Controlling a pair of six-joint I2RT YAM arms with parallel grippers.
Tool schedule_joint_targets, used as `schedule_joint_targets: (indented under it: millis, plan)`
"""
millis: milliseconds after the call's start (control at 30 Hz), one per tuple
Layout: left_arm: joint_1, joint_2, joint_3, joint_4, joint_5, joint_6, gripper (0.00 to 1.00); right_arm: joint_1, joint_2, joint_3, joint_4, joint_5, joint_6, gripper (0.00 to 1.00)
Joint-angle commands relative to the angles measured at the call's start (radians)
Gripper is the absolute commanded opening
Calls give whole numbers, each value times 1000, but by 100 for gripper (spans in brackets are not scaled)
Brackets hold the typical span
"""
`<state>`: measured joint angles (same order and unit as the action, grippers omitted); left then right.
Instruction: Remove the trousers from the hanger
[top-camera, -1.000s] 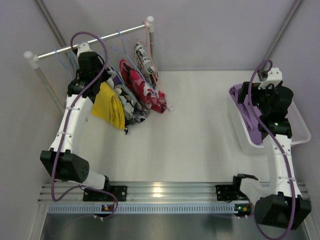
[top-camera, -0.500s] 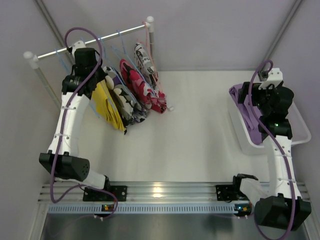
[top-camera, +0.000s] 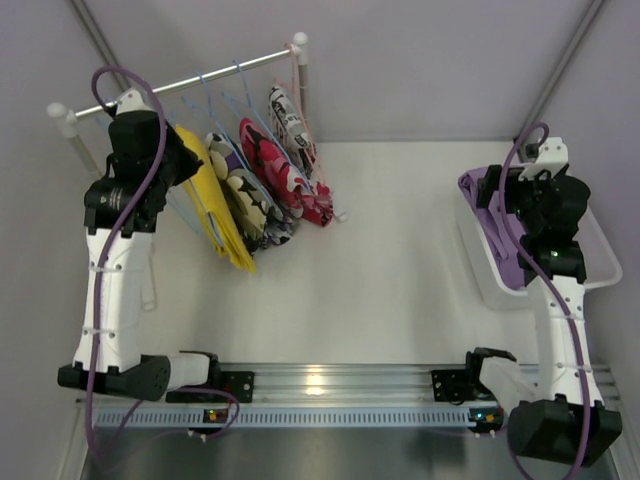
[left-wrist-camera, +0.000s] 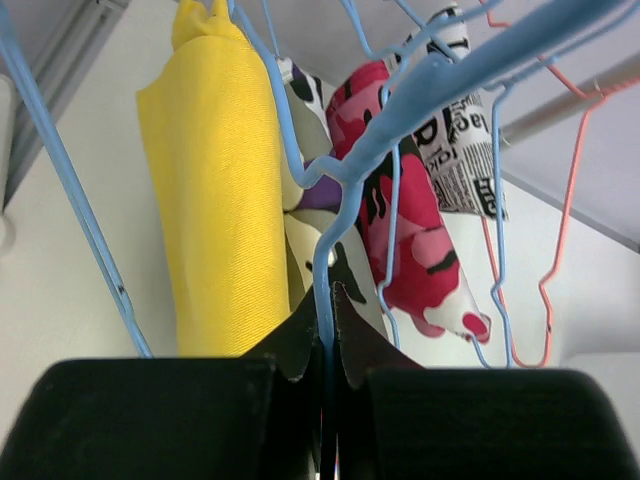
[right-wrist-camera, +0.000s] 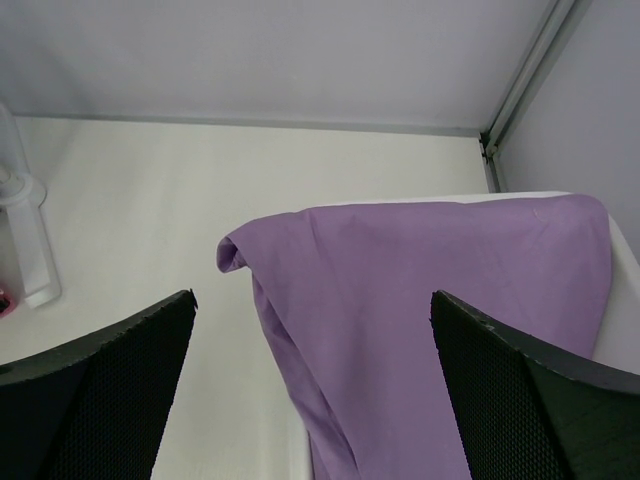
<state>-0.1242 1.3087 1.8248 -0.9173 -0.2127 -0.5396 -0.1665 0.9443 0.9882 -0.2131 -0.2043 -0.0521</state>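
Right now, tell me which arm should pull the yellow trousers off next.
Right: the left claw is shut on a blue hanger beside the yellow trousers; the right claw hangs open over the lilac trousers, across the table.

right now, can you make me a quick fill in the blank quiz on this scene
1. The left gripper is shut on a ___ hanger.
2. The right gripper is ___ above the purple trousers.
3. On the rail, the pair nearest the left arm is ___.
Missing words: blue, open, yellow.
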Motion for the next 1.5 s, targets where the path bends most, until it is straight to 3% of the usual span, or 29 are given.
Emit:
schedule_joint_targets:
  millis: [0,233,533,967,1333,1467]
  plan:
    - [-6,-86,12,77,77,-16,0,12,-36,20,-12,-10,-8,99]
    - [-6,-173,-85,44,273,1,0,12,-53,21,-32,-10,-14,99]
    - [-6,-287,-165,-15,348,26,0,13,-120,0,-74,0,-23,100]
    - [-5,-520,-295,-186,573,30,0,13,-217,-45,-118,52,-75,99]
    - [1,-552,-314,-247,898,59,0,13,-260,-43,-160,85,-57,100]
    - [1,-482,-285,-238,995,111,0,13,-262,-46,-169,95,-45,99]
